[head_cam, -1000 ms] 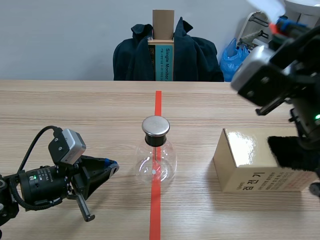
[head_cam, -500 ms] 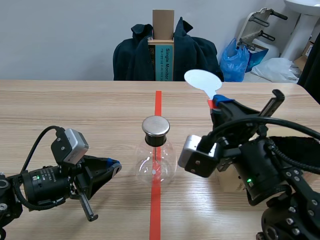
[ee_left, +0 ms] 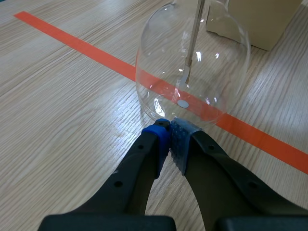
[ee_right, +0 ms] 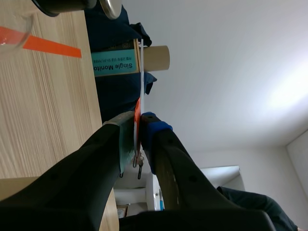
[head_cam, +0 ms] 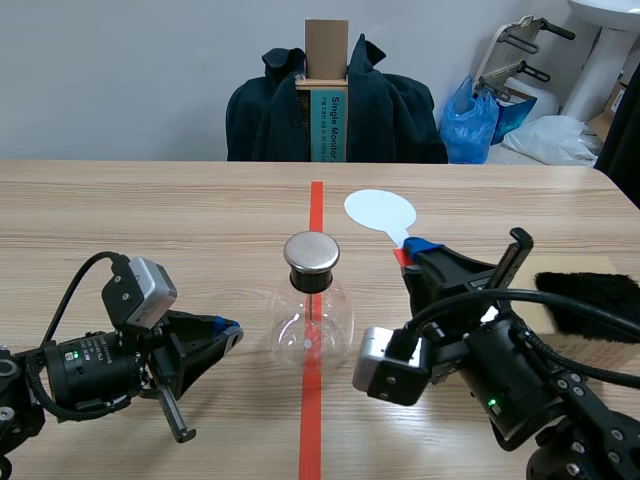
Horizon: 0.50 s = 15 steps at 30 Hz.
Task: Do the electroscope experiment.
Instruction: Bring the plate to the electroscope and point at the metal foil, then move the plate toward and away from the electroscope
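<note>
Plainly, the right claw is pinching the thin red handle of a paddle. The paddle's round white disc stands up above that claw and off to the side of the flask. The flask sits on the table, on the red tape line, with a metal cap on top.

The step in hand looks like bringing the disc to the cap. To do it well, I would keep the pinch on the handle only, so that nothing but the disc comes near. I would tip the disc face down toward the cap and approach slowly from above, watching the rod inside the glass for any response. A sideways swing risks knocking the flask over.

The left claw is pressed together on nothing. Its pads are held above the table just left of the glass, where it could brace the flask against a nudge. Whether it actually touches the glass, I cannot tell.

From the right wrist the disc itself is barely seen, only its edge. The box is mostly hidden behind the right arm in the scene view, with a black cloth lying beyond that arm. Any fine leaves at the rod's end are too small to make out.
</note>
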Available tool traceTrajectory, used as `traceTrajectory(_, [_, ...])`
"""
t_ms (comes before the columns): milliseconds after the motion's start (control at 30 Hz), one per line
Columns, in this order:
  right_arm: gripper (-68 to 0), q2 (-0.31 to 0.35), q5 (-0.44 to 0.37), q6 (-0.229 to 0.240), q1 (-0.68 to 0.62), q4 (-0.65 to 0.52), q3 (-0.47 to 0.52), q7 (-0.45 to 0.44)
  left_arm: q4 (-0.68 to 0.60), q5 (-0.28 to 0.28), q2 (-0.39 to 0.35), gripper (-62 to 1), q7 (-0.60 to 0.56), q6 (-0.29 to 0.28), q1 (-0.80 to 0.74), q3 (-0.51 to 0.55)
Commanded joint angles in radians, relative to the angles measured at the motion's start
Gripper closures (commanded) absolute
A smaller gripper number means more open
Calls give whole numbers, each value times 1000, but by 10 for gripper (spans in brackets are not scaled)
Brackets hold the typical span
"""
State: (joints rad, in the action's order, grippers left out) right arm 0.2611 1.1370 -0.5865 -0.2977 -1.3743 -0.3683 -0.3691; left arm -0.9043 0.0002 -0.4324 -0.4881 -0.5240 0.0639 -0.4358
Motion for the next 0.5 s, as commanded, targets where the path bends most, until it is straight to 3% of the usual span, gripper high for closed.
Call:
traceTrajectory(0, [-8,10,-2,-11,6,-16,9,-17,-23,-11,3,-29,-17,-2,5,9])
traceTrajectory(467, [-8,10,24,-19,6,-16,9,-230,-23,-11,3,-29,-17,-2,5,9])
